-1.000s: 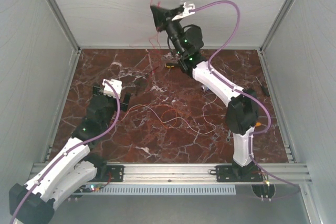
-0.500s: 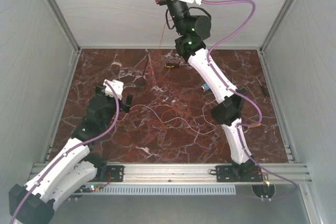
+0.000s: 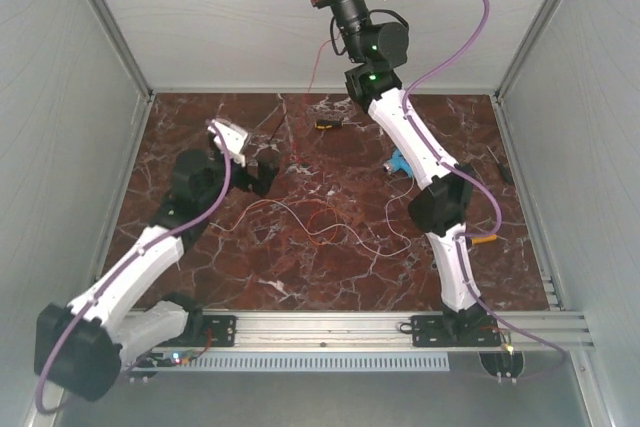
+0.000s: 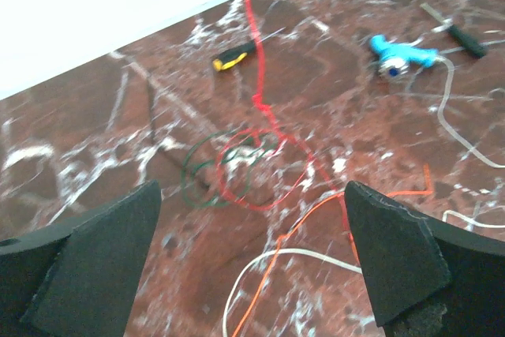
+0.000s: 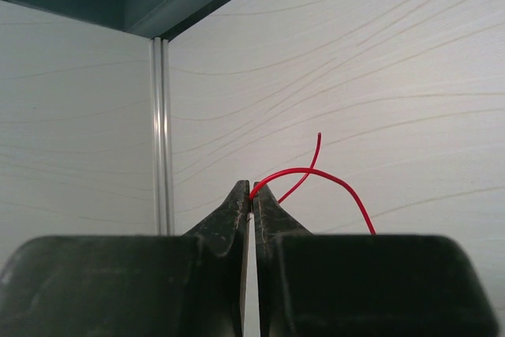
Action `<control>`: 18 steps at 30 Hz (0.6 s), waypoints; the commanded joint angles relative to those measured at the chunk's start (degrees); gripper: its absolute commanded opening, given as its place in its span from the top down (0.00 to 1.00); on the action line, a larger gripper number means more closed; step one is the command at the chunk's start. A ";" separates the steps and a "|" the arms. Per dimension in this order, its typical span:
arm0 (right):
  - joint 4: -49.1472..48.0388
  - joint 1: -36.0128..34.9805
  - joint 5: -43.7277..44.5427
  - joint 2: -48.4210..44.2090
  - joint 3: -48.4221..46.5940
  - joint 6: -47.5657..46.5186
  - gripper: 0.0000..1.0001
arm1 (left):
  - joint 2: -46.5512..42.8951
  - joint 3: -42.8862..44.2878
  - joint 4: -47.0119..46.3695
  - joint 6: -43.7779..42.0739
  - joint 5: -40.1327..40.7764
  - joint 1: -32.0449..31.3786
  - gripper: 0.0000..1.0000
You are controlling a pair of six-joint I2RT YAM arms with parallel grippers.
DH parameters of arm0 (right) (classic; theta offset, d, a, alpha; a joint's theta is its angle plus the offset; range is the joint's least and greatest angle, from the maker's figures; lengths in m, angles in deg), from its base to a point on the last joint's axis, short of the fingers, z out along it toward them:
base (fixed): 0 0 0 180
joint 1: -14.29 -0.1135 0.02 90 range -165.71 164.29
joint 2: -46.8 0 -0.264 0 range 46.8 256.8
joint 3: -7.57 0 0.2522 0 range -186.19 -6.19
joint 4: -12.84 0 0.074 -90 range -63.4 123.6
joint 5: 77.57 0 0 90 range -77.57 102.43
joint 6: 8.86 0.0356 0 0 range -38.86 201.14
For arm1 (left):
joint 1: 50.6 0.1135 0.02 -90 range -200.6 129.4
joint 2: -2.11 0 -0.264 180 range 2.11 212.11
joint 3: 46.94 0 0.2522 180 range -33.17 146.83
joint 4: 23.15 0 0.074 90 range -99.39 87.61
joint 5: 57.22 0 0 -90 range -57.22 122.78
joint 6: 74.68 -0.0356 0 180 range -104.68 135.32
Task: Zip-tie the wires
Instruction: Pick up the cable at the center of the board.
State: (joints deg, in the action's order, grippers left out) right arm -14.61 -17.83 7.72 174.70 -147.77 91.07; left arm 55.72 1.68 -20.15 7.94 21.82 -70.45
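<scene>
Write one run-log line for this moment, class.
right fingers: shut on red wire, held high | left fingers: open, well above wires | state: wires loose, untied

I see small yellow-and-black tool point(image 3: 326, 125) near far edge, mid-width. Blue gadget point(image 3: 399, 162), maybe cutter, right of centre. Dark-handled tool point(image 3: 505, 169) by right edge. Red marble tabletop point(image 3: 330, 277) under all.

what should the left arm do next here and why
Probably lower the open left tool onto the tangle of loops and close. The right tool, shut on the red wire, holds it high; that strand runs down into the loops, which lie below the left fingers, so gripping there should help gather the strands.
</scene>
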 commanded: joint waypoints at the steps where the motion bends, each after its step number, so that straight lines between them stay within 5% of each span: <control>1: -2.82 2.33 1.52 -3.01 -2.19 3.99 1.00 | 9.06 6.98 -10.65 3.87 -11.37 0.41 0.01; 10: -3.55 5.32 1.73 -6.66 2.00 7.71 1.00 | 26.78 11.94 -24.05 18.29 -10.33 -0.38 0.08; 18: -3.87 7.69 2.17 -8.42 4.51 12.23 1.00 | 36.76 11.32 -29.50 21.30 -7.64 -1.71 0.23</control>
State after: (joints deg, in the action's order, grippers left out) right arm -15.73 -11.21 9.14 168.97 -144.16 99.93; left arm 89.77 11.64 -40.94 26.35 14.08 -71.50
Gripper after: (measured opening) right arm 0.005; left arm 0.786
